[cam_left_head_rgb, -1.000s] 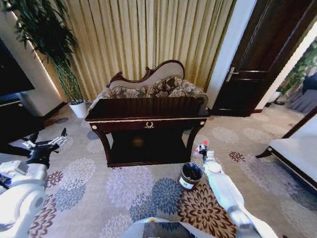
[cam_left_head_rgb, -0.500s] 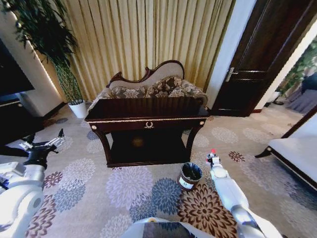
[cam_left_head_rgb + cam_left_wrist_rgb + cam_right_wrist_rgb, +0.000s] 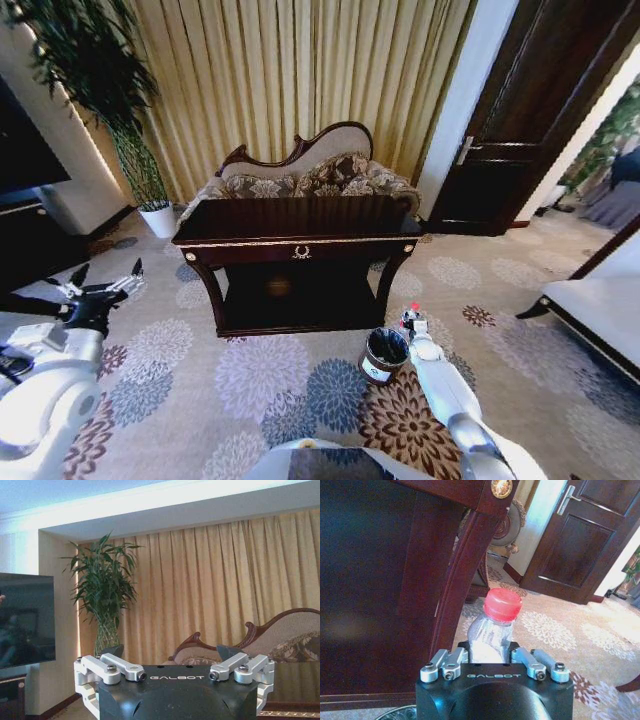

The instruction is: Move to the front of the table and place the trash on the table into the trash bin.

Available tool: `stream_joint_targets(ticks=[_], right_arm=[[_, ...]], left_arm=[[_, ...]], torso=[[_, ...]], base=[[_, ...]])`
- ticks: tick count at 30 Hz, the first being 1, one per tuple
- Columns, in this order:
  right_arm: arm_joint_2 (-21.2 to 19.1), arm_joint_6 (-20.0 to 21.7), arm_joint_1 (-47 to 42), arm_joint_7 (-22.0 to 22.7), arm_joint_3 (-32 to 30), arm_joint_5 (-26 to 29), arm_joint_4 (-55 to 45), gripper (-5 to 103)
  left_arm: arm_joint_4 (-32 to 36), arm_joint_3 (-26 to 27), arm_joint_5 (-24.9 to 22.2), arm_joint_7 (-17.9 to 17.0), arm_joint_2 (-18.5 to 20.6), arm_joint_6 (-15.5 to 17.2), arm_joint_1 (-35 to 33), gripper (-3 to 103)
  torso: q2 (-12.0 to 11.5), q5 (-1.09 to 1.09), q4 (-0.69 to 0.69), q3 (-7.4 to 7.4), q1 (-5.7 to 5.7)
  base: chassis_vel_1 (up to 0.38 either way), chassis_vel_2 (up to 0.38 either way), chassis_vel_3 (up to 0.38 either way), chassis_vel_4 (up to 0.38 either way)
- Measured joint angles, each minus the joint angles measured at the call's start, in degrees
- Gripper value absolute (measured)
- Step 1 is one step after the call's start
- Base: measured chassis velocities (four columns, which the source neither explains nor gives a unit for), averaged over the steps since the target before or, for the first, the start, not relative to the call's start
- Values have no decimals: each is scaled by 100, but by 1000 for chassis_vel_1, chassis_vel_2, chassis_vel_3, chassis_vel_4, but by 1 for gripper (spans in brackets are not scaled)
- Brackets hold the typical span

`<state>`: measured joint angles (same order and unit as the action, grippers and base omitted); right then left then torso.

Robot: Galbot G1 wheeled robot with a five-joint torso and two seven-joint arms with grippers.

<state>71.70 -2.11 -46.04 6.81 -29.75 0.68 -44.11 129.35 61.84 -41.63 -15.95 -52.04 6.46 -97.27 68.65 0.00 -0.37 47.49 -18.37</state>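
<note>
Right gripper (image 3: pixel 490 655) is clenched around the body of the clear bottle (image 3: pixel 490 630), below its shoulder and red cap (image 3: pixel 503 604), low beside the table's (image 3: pixel 300 243) front right leg and right by the rim of the bin (image 3: pixel 384 354). I think the bottle is light, thin and easy to squash, so the stiff neck would be a good place to hold. What lies in the bin's dark liner is too dim to see, and the left gripper (image 3: pixel 105 290) waits with fingers spread, far off the table's left end.

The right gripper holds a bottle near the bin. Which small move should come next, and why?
Probably shift the right gripper a little to the robot's left, over the trash bin. It grips the bottle beside the bin's rim, seemingly not yet above the opening.
</note>
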Motion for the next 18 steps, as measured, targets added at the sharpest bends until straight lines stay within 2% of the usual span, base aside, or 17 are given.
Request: stream_joint_targets(ticks=[2,5,6,8,9,12,14,17,18], right_arm=[[-1,1,2,0,1,-9,0,35],[2,4,1,1,16,-42,-12,51],[2,4,1,1,16,-42,-12,51],[21,4,-13,1,17,-51,-17,62],[21,4,-13,1,17,-51,-17,62],[44,4,-28,1,9,-44,-25,79],[46,4,-29,1,8,-44,-27,79],[49,4,-39,1,2,-23,-91,94],[49,4,-39,1,2,-23,-91,94]], left_arm=[[-3,2,-2,0,2,-1,0,100],[-17,-27,-3,-18,-11,-49,12,100],[-17,-27,-3,-18,-11,-49,12,100],[-18,-46,-6,-22,-11,-88,13,100],[-18,-46,-6,-22,-11,-88,13,100],[-5,-48,-20,-23,27,-96,38,100],[0,-48,-24,-23,34,-96,42,100],[21,-58,-31,-34,55,-98,50,100],[21,-58,-31,-34,55,-98,50,100]], torso=[[0,0,0,0,0],[0,0,0,0,0],[0,0,0,0,0],[0,0,0,0,0],[0,0,0,0,0],[0,0,0,0,0],[0,0,0,0,0],[0,1,0,0,0],[0,1,0,0,0]], base=[[0,0,0,0],[0,0,0,0],[0,0,0,0],[0,0,0,0],[0,0,0,0],[0,0,0,0],[0,0,0,0],[0,0,0,0],[0,0,0,0]])
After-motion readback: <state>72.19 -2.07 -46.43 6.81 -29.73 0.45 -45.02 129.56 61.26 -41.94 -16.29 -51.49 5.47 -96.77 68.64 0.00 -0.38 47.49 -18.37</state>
